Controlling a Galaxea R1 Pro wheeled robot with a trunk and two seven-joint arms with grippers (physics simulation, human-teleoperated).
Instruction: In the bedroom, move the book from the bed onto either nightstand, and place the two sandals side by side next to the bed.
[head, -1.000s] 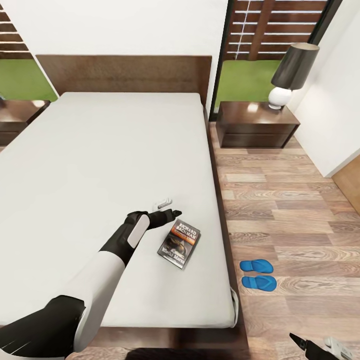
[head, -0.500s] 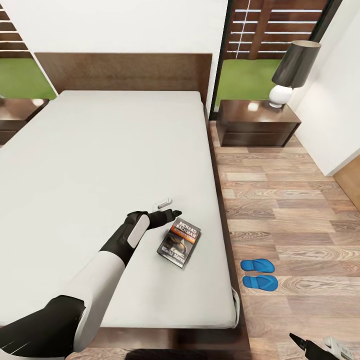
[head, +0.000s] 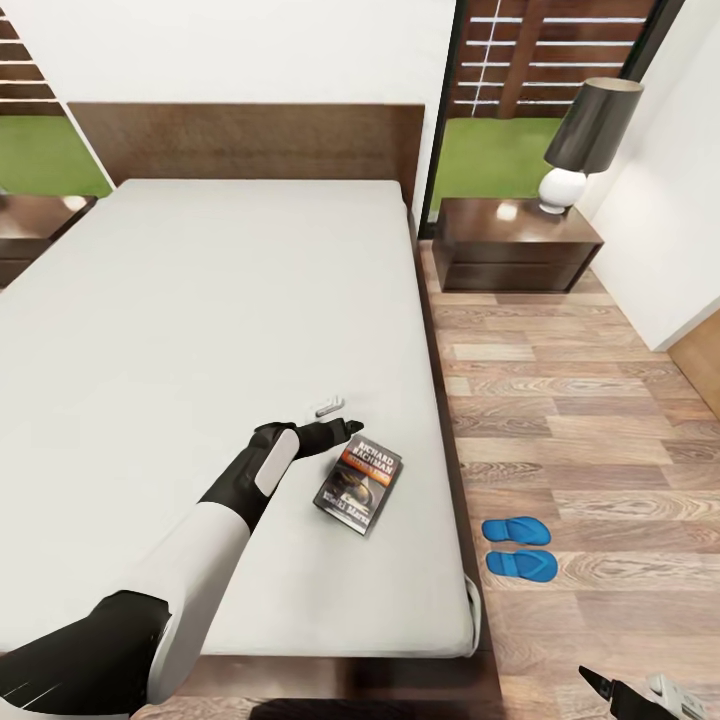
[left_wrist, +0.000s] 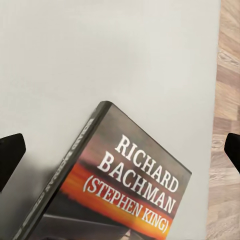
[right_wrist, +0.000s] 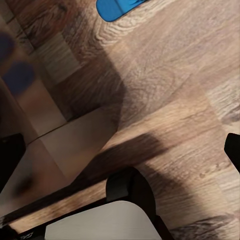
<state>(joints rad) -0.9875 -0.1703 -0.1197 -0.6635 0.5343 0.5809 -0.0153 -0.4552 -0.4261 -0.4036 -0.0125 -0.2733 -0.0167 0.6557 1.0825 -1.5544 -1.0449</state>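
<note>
Nothing has moved; left claw (head: 338, 418) stays spread wide just above the book (head: 359, 485) on the bed (head: 200, 300).

Cover of the book (left_wrist: 122, 185), lying on the bed (head: 200, 300): white capitals "RICHARD BACHMAN", and beneath, on the orange band, "(STEPHEN KING)". Spine lettering is too blurred to read. The head view resolves "RICHARD BACHMAN".

One bed (head: 200, 330) carries one book (head: 358, 486). Two nightstands flank the bed: one (head: 515, 247) at its right, bearing one lamp (head: 580, 145), and one (head: 30, 235) at its left. Two blue sandals (head: 520, 547) lie on the floor beside the bed's right edge.
</note>
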